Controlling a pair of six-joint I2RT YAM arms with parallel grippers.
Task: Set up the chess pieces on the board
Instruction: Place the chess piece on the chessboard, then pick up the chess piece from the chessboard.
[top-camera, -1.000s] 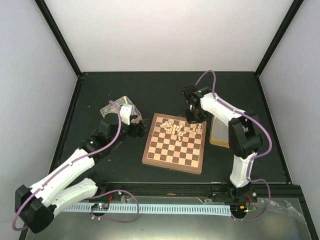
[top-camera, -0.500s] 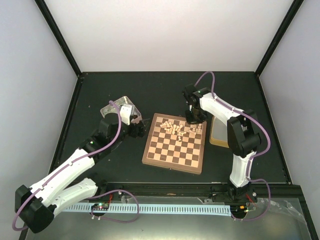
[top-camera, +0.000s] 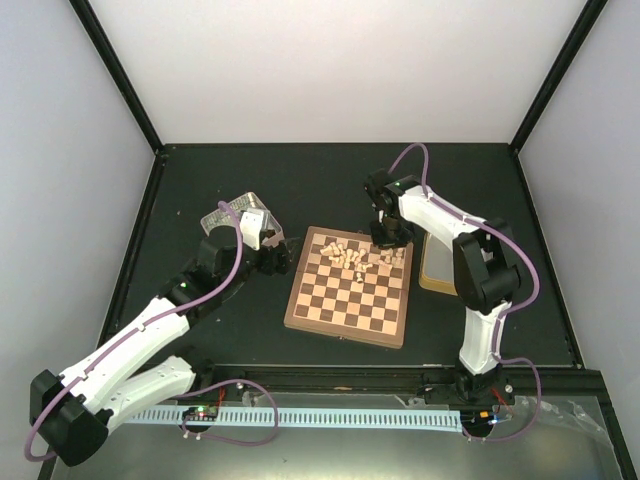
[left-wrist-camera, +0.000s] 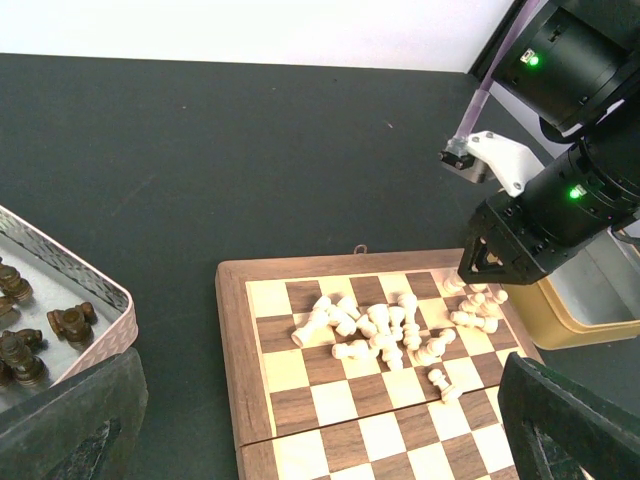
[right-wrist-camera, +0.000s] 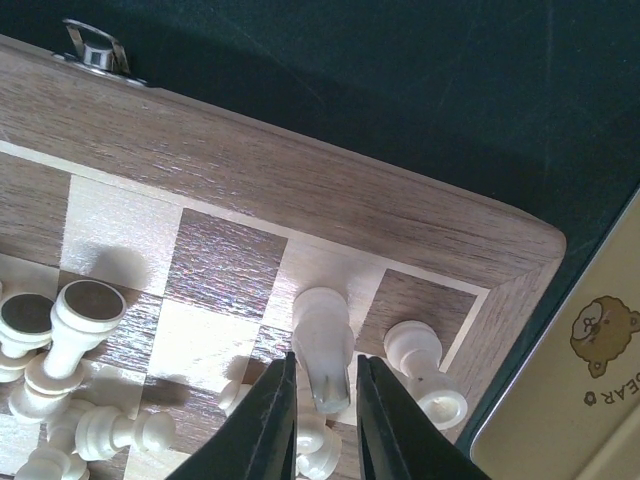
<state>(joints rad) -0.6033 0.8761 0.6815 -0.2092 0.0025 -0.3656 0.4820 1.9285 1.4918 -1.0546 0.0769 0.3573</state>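
Observation:
The board lies mid-table with a heap of pale chess pieces tumbled along its far rows, also seen from the left wrist. My right gripper hangs over the board's far right corner. Its jaws stand slightly open on either side of an upright pale piece that rests on a light square. A second upright piece stands on the corner square beside it. My left gripper is wide open and empty, hovering left of the board.
A metal tin holding dark chess pieces sits left of the board, behind the left gripper. A yellow tin lies against the board's right edge, close to the right gripper.
The right gripper's jaws have parted a little from the upright piece that they were shut on. Both arms have barely moved.

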